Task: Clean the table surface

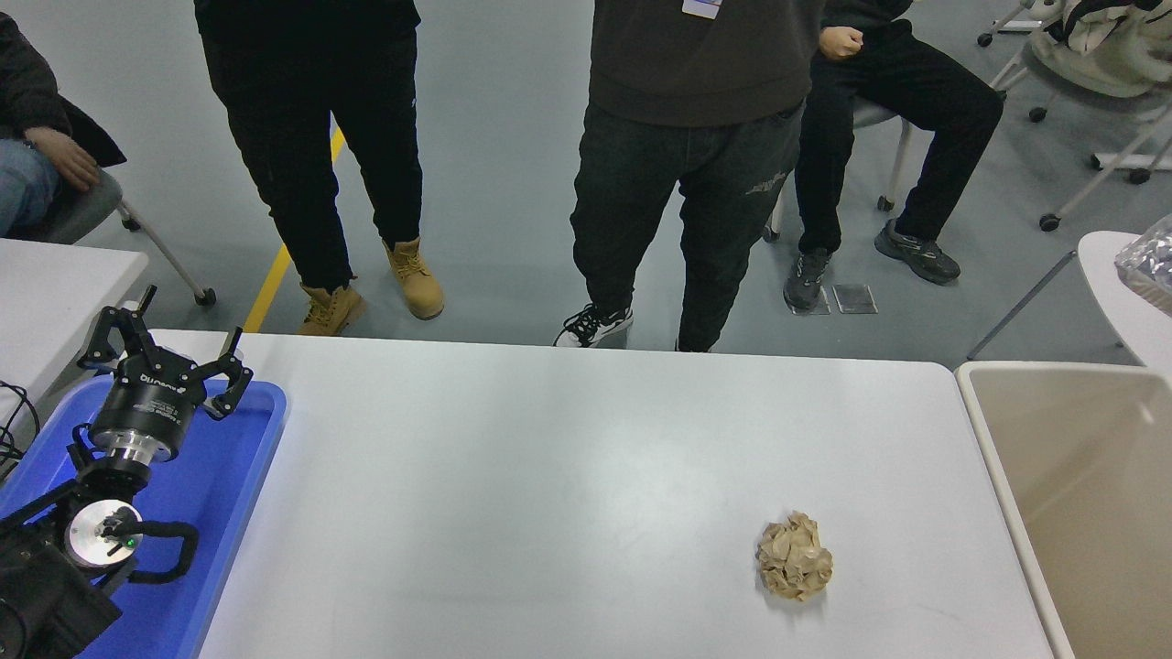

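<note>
Head view shows only one claw, the left gripper. Its black fingers are spread wide and hold nothing. It sits parked over the blue tray at the left end of the table. The right arm cannot be seen at all.

The table surface is the big white top that fills most of the picture. Only one bit of trash lies on it: a crumpled brown paper ball, near the front and toward the right. Just past the right edge stands an open tan bin, its rim touching or almost touching the table. A bit of shiny crinkled plastic peeks in at the far right edge, over a small white side table.

I think the job is nearly done, and the paper ball is the last thing to go. The next move calls for the right arm to come in, close on the ball from above, and carry it over the bin's rim.

There is lots of open room around the ball. People stand well back, beyond the far edge.
</note>
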`<state>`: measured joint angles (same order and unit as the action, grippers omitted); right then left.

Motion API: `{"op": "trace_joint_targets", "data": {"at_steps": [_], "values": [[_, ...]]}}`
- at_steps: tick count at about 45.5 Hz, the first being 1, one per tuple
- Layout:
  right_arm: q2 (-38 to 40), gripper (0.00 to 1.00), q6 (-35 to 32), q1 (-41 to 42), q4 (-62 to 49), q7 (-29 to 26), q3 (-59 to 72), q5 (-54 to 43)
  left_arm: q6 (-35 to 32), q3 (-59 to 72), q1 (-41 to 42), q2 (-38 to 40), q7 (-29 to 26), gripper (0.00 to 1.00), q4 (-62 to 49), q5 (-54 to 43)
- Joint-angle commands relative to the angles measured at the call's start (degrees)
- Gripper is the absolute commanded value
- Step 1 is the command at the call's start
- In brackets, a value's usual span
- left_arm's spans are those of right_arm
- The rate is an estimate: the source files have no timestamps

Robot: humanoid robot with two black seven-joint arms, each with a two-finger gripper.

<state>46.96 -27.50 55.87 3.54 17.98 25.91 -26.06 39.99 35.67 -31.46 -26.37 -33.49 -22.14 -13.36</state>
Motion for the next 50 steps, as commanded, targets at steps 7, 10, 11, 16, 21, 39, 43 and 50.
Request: {"op": "trace_joint_targets", "data": {"at_steps": [7,10,11,16,21,39,43,50], "values": [[-6.7,0.0,8.2,-10.9,-2.7,-6.7,-3.1,2.0,0.0,0.0,0.0,0.0,0.0,1.0,0.0,0.0],[-7.8,0.0,9.6,-12.1,-2.7,-7.7,-3.8,2.2,0.0,0.0,0.0,0.0,0.0,1.0,0.0,0.0],[-8.1,0.0,9.8,-12.4,-2.7,-8.1,-4.2,2.2,0.0,0.0,0.0,0.0,0.0,1.0,0.0,0.0],[-9.1,0.0,10.9,-14.4,-2.7,-9.8,-6.4,2.2,0.0,0.0,0.0,0.0,0.0,1.0,0.0,0.0],[-9.9,0.0,12.6,-16.2,-2.7,-11.4,-8.2,2.2,0.0,0.0,0.0,0.0,0.0,1.0,0.0,0.0],[-15.7,0.0,17.7,-23.0,-2.7,-13.4,-11.1,2.2,0.0,-0.1,0.0,0.0,0.0,1.0,0.0,0.0],[-16.9,0.0,18.7,-24.4,-2.6,-13.4,-11.3,2.3,0.0,-0.1,0.0,0.0,0.0,1.0,0.0,0.0],[-17.7,0.0,19.2,-25.1,-2.6,-13.4,-12.7,2.3,0.0,0.0,0.0,0.0,0.0,1.0,0.0,0.0]]}}
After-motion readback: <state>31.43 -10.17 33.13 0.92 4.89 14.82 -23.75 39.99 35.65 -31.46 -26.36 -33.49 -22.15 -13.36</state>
